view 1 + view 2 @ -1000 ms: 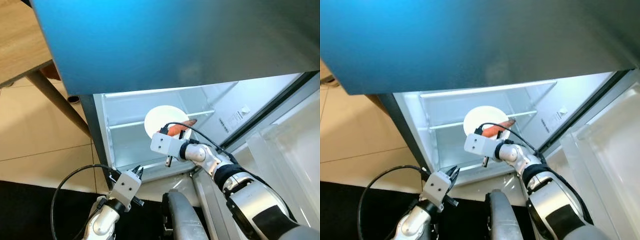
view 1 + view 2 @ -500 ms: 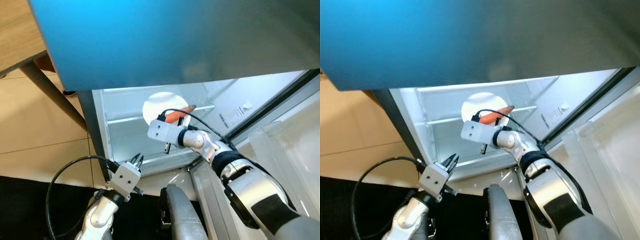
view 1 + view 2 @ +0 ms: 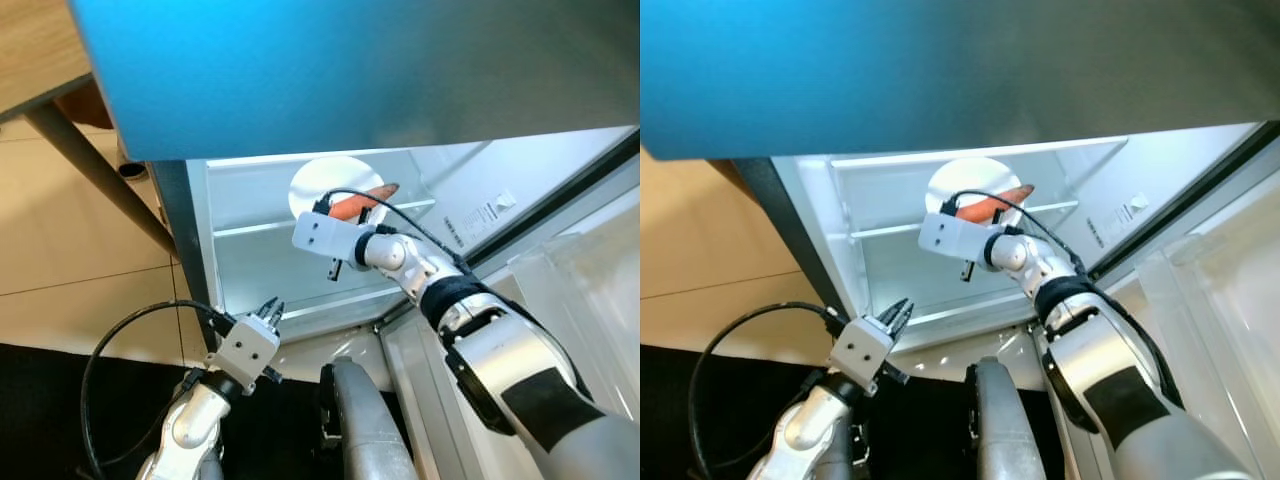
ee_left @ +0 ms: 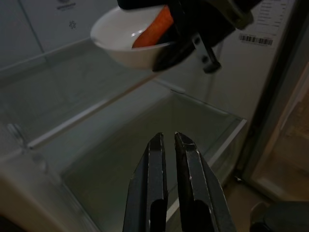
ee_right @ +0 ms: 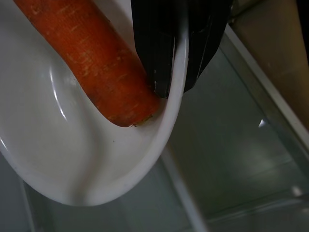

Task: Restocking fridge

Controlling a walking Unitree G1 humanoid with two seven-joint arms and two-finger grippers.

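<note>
A white bowl with an orange carrot lying in it hangs inside the open fridge, just above the glass shelf. My right gripper is shut on the bowl's rim, its black fingers pinching the edge beside the carrot's blunt end. My left gripper is low in front of the fridge's lower compartment, pointing in. Its fingers are shut with nothing between them. The bowl is above and beyond them.
The upper door panel overhangs the opening. The open fridge door with its shelves stands at the right. A lower glass shelf lies ahead of the left gripper. A metal table leg is at left, over tiled floor and a black mat.
The camera has shifted a little. My right arm has carried the bowl with the carrot upward and further in, from across the shelf edge to above it. The left arm stays low.
</note>
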